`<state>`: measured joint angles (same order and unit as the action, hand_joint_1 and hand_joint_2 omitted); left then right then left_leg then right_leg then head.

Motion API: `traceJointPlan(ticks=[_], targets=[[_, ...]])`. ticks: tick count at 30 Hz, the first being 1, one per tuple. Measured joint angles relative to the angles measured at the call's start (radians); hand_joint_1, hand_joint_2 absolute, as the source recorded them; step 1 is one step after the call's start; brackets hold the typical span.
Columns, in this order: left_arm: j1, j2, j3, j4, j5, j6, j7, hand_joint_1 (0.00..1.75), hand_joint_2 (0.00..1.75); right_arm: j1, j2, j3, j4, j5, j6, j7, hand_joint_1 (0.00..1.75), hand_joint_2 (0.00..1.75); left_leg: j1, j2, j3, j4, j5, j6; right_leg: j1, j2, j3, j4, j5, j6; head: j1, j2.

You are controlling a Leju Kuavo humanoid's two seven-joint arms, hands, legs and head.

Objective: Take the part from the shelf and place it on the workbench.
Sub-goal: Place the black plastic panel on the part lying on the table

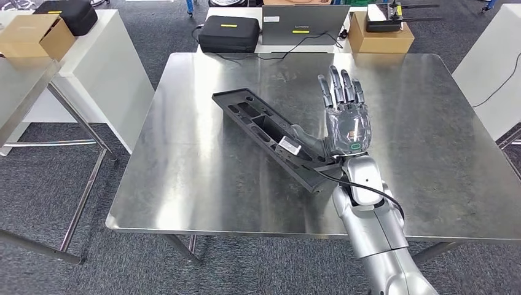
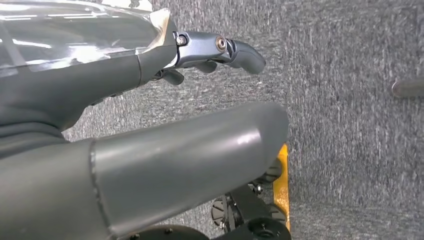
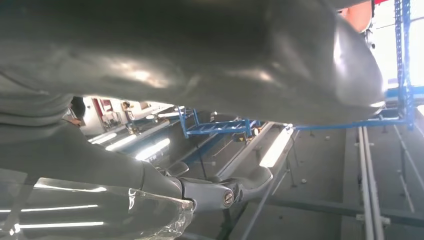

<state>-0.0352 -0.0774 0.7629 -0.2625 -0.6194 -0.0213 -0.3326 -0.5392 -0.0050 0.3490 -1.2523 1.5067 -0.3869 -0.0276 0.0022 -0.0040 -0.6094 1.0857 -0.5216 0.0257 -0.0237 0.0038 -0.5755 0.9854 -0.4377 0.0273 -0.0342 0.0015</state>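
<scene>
Right hand [image 1: 346,117] flat over workbench [image 1: 203,172] (steel)

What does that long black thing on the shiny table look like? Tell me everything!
The black part is a long, flat bar that looks like moulded plastic, with open pockets and ribs along its top. A small pale tag or clip sits near the middle. It lies flat and slantwise on the steel workbench, its far end pointing to the back left and its near end by the front edge. The robot's right hand is stretched out flat next to it, its thumb beside the part; I cannot tell whether they touch.
</scene>
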Motion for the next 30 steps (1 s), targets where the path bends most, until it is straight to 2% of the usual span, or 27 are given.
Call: traceJointPlan(ticks=[2,3,4,5,7,8,9,11,13,14,16,18,19,20,21,22,23,24,25,26,28,29,30], targets=[[0.0,0.0,0.002,0.0,-0.004,-0.002,0.0,0.0,0.0,0.002,-0.001,0.0,-0.002,0.001,0.002,0.0,0.0,0.0,0.005,0.0,-0.059,0.133,-0.068,-0.012,0.001,-0.001,-0.003,0.0,0.002,-0.006,-0.008,0.0],[0.0,0.0,0.003,0.0,-0.006,-0.004,0.0,0.0,0.0,0.003,-0.001,0.0,-0.002,0.001,0.003,0.001,0.0,0.0,0.008,0.001,-0.082,0.183,-0.085,-0.015,0.001,-0.002,-0.004,0.001,0.003,-0.007,-0.008,0.0],[0.0,0.0,0.005,0.0,-0.007,-0.006,0.0,0.0,0.0,0.005,-0.001,0.0,-0.001,0.001,0.003,0.001,0.0,0.0,0.01,0.001,-0.087,0.198,-0.082,-0.017,0.001,-0.002,-0.005,0.001,0.004,-0.008,-0.008,0.0],[0.0,0.0,0.007,0.0,-0.008,-0.006,0.0,0.0,0.0,0.006,-0.001,0.0,-0.001,0.001,0.003,0.001,0.0,0.0,0.012,0.001,-0.072,0.172,-0.06,-0.017,0.001,-0.002,-0.006,0.001,0.004,-0.008,-0.008,0.0],[-0.001,0.0,0.01,0.0,-0.009,-0.007,-0.001,0.0,0.0,0.005,-0.002,-0.001,-0.002,0.001,0.003,0.001,0.0,0.0,0.015,0.001,0.001,0.038,0.003,-0.015,0.001,-0.002,-0.004,0.002,0.006,-0.007,-0.009,0.0],[-0.002,0.001,0.012,0.0,-0.01,-0.007,-0.001,0.0,0.0,0.003,-0.002,-0.001,-0.002,0.0,0.003,0.001,0.0,0.0,0.015,0.0,0.033,-0.023,0.025,-0.013,0.004,-0.001,-0.005,0.003,0.007,-0.005,-0.008,0.0],[-0.003,0.001,0.014,0.0,-0.011,-0.007,-0.001,0.0,0.0,0.0,-0.002,-0.002,-0.001,-0.001,0.002,0.001,0.0,0.0,0.013,-0.001,0.052,-0.062,0.037,-0.01,0.006,-0.001,-0.007,0.004,0.009,-0.001,-0.008,0.0],[-0.005,0.0,0.017,0.0,-0.014,-0.007,-0.002,0.0,0.0,-0.005,-0.003,-0.003,0.0,-0.004,0.001,0.001,0.0,0.0,0.006,-0.003,0.054,-0.076,0.043,-0.002,0.009,-0.001,-0.012,0.004,0.016,0.01,-0.007,0.0],[-0.006,0.0,0.019,0.0,-0.02,-0.008,-0.004,0.0,0.0,-0.007,-0.006,-0.005,0.001,-0.009,0.0,0.001,0.0,0.0,0.006,-0.002,0.046,-0.08,0.055,0.015,0.006,-0.002,-0.02,0.011,0.011,0.018,-0.007,0.0],[-0.006,-0.001,0.019,0.0,-0.021,-0.008,-0.005,0.0,0.0,-0.007,-0.009,-0.006,0.001,-0.011,0.0,0.001,0.0,0.0,0.007,-0.001,0.042,-0.083,0.062,0.024,0.006,-0.002,-0.031,0.033,-0.007,0.018,-0.004,0.0],[-0.008,-0.001,0.02,0.0,-0.023,-0.008,-0.007,0.0,0.0,-0.009,-0.014,-0.006,0.003,-0.013,-0.001,0.001,0.0,0.0,0.006,0.002,0.029,-0.085,0.076,0.039,0.005,-0.002,-0.075,0.14,-0.077,0.009,0.001,0.0],[-0.009,0.0,0.022,0.0,-0.024,-0.008,-0.008,0.0,0.0,-0.009,-0.018,-0.006,0.006,-0.014,-0.001,0.001,0.0,0.0,0.002,0.003,0.011,-0.085,0.088,0.046,0.005,-0.002,-0.118,0.274,-0.14,0.007,0.005,0.0],[-0.009,0.0,0.023,0.0,-0.025,-0.008,-0.008,0.0,0.0,-0.007,-0.02,-0.006,0.008,-0.014,-0.001,0.001,0.0,0.0,0.0,0.003,0.002,-0.084,0.095,0.047,0.005,-0.002,-0.12,0.304,-0.152,0.01,0.006,0.0],[-0.009,0.0,0.023,0.0,-0.026,-0.008,-0.008,0.0,0.0,-0.007,-0.021,-0.007,0.009,-0.014,-0.001,0.001,0.0,0.0,-0.002,0.003,-0.006,-0.084,0.101,0.047,0.005,-0.002,-0.101,0.291,-0.147,0.015,0.007,0.0],[-0.009,-0.001,0.023,0.0,-0.026,-0.009,-0.008,0.0,0.0,-0.007,-0.023,-0.007,0.01,-0.014,-0.002,0.001,0.0,0.0,-0.004,0.002,-0.013,-0.084,0.107,0.046,0.006,-0.002,-0.063,0.239,-0.131,0.02,0.008,0.0],[-0.009,-0.001,0.023,0.0,-0.027,-0.009,-0.008,0.0,0.0,-0.009,-0.023,-0.008,0.01,-0.014,-0.002,0.001,0.0,0.0,-0.005,0.001,-0.019,-0.083,0.114,0.044,0.008,-0.002,-0.011,0.161,-0.111,0.022,0.009,0.0],[-0.01,-0.001,0.023,0.0,-0.027,-0.009,-0.008,0.0,0.0,-0.012,-0.024,-0.008,0.01,-0.014,-0.002,0.001,0.0,0.0,-0.008,0.001,-0.024,-0.083,0.12,0.04,0.012,-0.003,0.04,0.085,-0.096,0.02,0.009,0.0],[-0.01,-0.002,0.023,0.0,-0.027,-0.009,-0.008,0.0,0.0,-0.014,-0.024,-0.009,0.01,-0.014,-0.003,0.001,0.0,0.0,-0.01,0.001,-0.028,-0.083,0.126,0.036,0.015,-0.004,0.073,0.031,-0.084,0.017,0.008,0.0],[-0.01,-0.002,0.023,0.0,-0.027,-0.009,-0.008,0.0,0.0,-0.016,-0.024,-0.009,0.01,-0.015,-0.003,0.0,0.0,0.0,-0.011,0.002,-0.03,-0.083,0.133,0.031,0.018,-0.004,0.091,-0.001,-0.078,0.014,0.007,0.0],[-0.011,-0.002,0.023,0.0,-0.027,-0.009,-0.008,0.0,0.0,-0.018,-0.024,-0.01,0.011,-0.015,-0.004,0.0,0.0,0.0,-0.011,0.002,-0.032,-0.085,0.14,0.025,0.02,-0.005,0.093,-0.009,-0.074,0.01,0.005,0.0],[-0.011,-0.001,0.024,0.0,-0.028,-0.009,-0.009,0.0,0.0,-0.021,-0.025,-0.01,0.013,-0.015,-0.004,-0.001,0.0,0.0,-0.009,0.001,-0.039,-0.085,0.145,0.012,0.016,-0.006,0.079,-0.014,-0.059,-0.001,0.005,0.0],[-0.01,-0.001,0.024,0.001,-0.028,-0.009,-0.009,0.0,0.0,-0.022,-0.024,-0.01,0.015,-0.016,-0.005,-0.002,0.0,0.0,-0.008,0.0,-0.048,-0.071,0.125,0.005,0.012,-0.008,0.071,-0.017,-0.048,-0.011,0.003,0.0],[-0.01,0.0,0.024,0.001,-0.028,-0.009,-0.009,0.0,0.0,-0.024,-0.022,-0.01,0.016,-0.016,-0.005,-0.002,0.0,0.0,-0.006,-0.001,-0.062,-0.042,0.091,-0.001,0.008,-0.01,0.061,-0.02,-0.037,-0.019,0.001,0.0]])
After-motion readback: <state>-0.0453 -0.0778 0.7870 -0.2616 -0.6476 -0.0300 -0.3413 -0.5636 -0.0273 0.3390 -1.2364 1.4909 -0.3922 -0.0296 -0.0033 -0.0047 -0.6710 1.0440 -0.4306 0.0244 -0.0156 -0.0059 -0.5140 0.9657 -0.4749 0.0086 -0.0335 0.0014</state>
